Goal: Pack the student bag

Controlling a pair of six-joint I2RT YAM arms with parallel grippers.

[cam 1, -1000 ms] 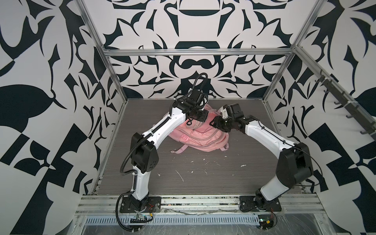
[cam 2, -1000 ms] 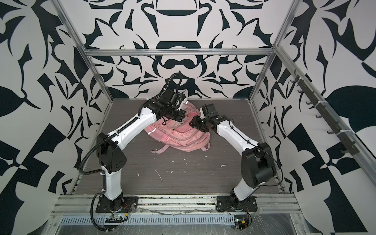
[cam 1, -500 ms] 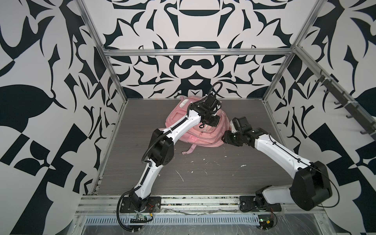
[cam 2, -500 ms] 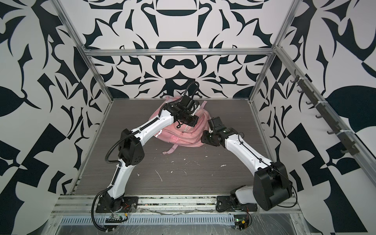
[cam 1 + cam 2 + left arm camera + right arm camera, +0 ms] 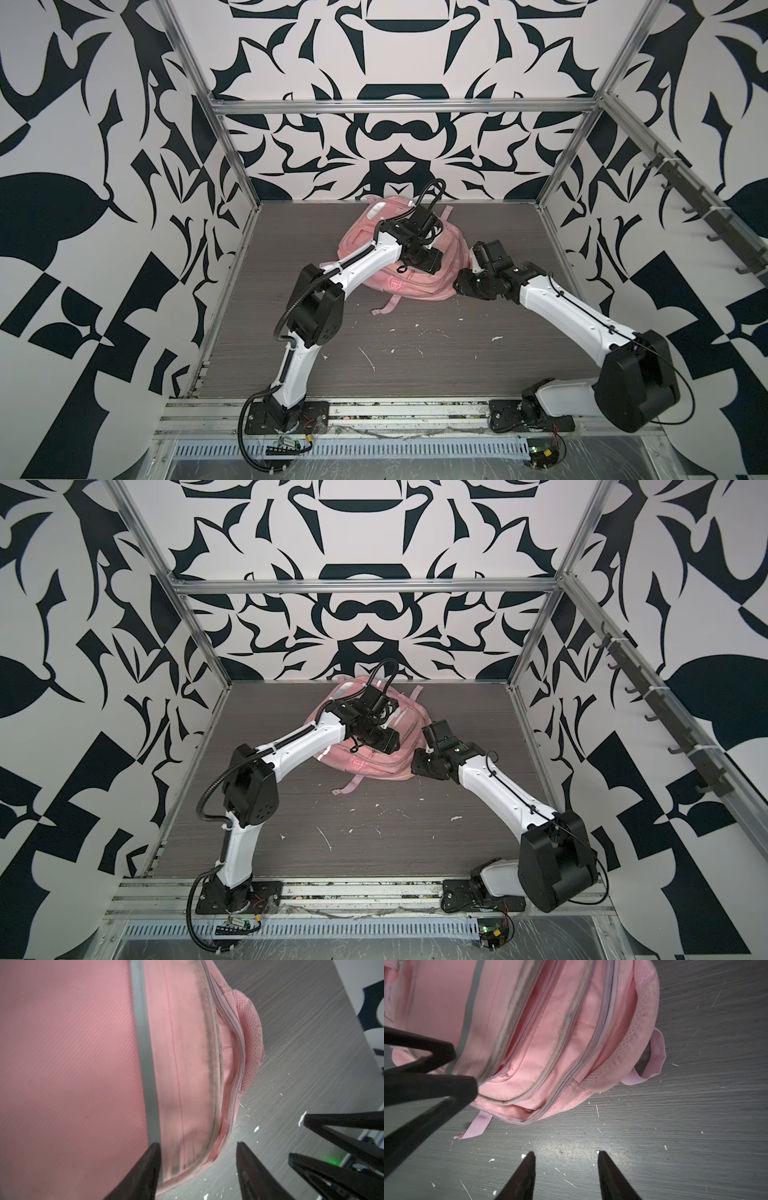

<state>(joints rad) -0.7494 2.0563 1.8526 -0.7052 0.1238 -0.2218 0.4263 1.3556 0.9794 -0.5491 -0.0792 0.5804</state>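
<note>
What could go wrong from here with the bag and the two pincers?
The left pincer stands open across an edge of the student bag; closing may pinch only loose fabric and slip.
The right pincer, open and empty, is close beside it; they may collide.
The loose strap could snag either pincer.

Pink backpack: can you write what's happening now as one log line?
pink backpack: lying on table | left gripper: open, jaws astride backpack's edge | right gripper: open, empty, over table beside backpack

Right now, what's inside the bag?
Through the part-open zip of the bag only pink lining shows. No packed item can be made out; fabric covers the rest of the inside.
</note>
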